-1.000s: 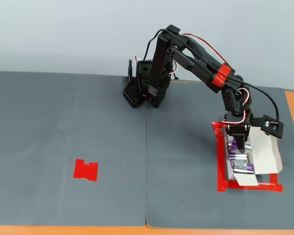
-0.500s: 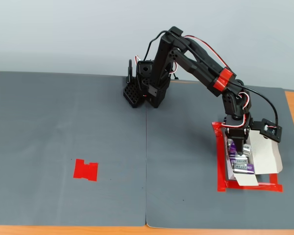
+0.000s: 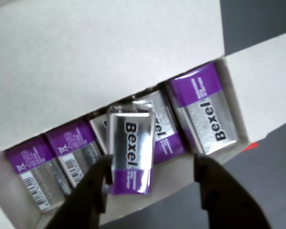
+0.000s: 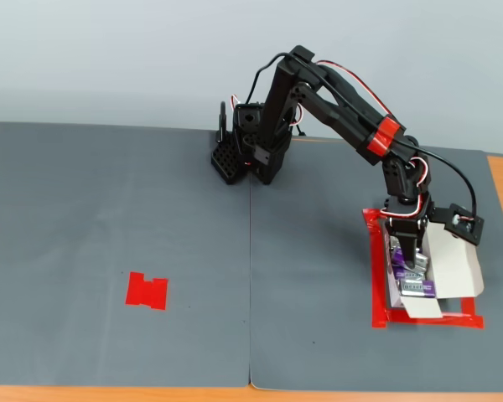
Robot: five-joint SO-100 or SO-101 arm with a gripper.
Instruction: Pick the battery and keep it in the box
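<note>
In the wrist view a purple and silver "Bexel" battery [image 3: 131,152] lies tilted on top of the row of several identical batteries [image 3: 207,109] inside the white cardboard box [image 3: 86,57]. My gripper [image 3: 152,164] is open above the box. Its left finger [image 3: 93,191] is beside the battery's edge and its right finger [image 3: 217,191] stands well apart from it. In the fixed view the gripper [image 4: 408,255] points down into the box [image 4: 453,260] at the right of the mat, and batteries [image 4: 415,286] show below it.
A red tape frame [image 4: 377,276] outlines the box. A flat red tape patch [image 4: 147,291] lies on the grey mat at the left. The arm's base [image 4: 251,151] stands at the back centre. The box flaps [image 3: 262,90] stand open around the gripper.
</note>
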